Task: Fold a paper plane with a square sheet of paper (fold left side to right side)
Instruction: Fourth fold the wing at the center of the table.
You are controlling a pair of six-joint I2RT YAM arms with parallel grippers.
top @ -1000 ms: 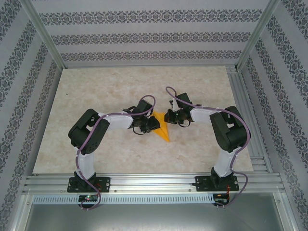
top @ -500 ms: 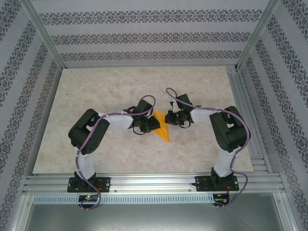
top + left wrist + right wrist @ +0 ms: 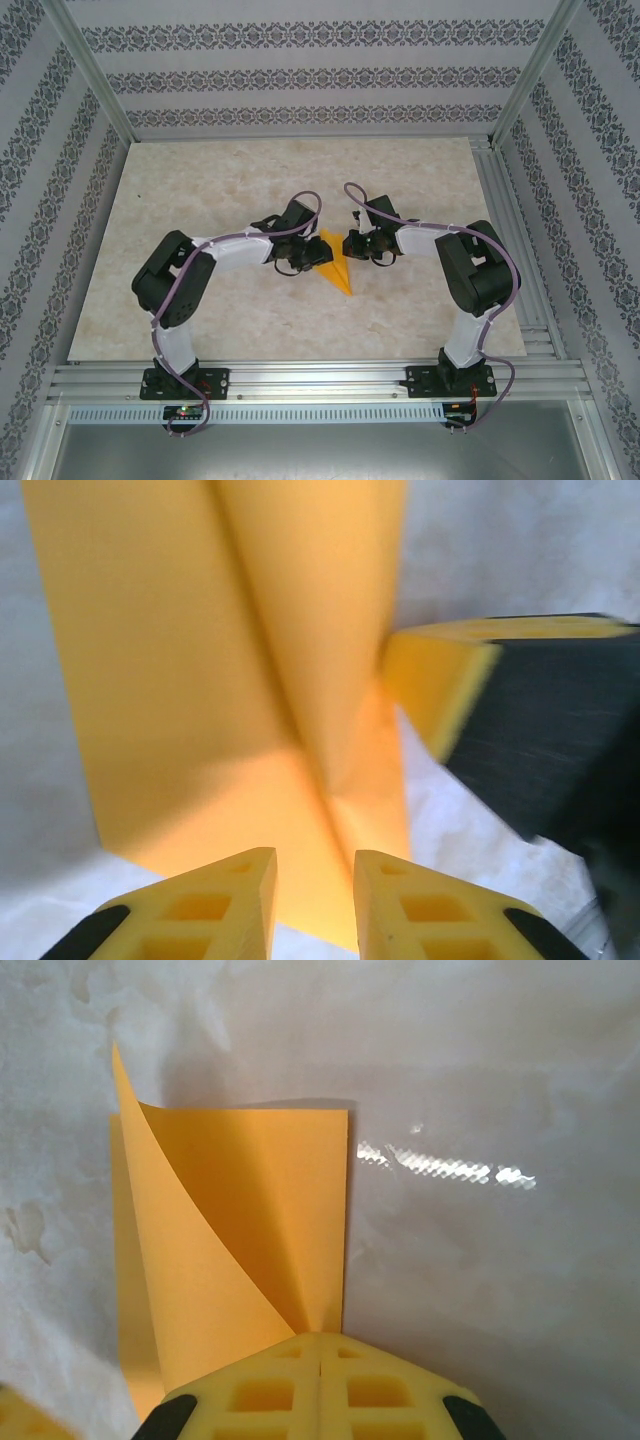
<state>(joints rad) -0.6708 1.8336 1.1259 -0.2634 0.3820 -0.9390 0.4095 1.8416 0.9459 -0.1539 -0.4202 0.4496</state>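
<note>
The orange-yellow sheet of paper [image 3: 341,273] lies mid-table between both arms, folded over, one flap standing up. My right gripper [image 3: 320,1340] is shut on the sheet's near edge, where the raised curling flap [image 3: 200,1260] meets the flat layer [image 3: 300,1190]. In the top view this right gripper [image 3: 350,247] sits at the paper's right side. My left gripper [image 3: 315,865] is open just above the paper [image 3: 200,680], its fingers straddling the crease with nothing between them; from above this left gripper [image 3: 322,256] is at the paper's left side. A right finger [image 3: 435,685] touches the paper's edge.
The pale marbled tabletop [image 3: 200,200] spreads around the paper. Aluminium frame rails [image 3: 300,378] run along the near edge and the right side [image 3: 520,240]. Patterned walls enclose the workspace.
The left arm's elbow has swung out to the left and its gripper has risen slightly over the paper. The right arm and the paper stay as they were.
</note>
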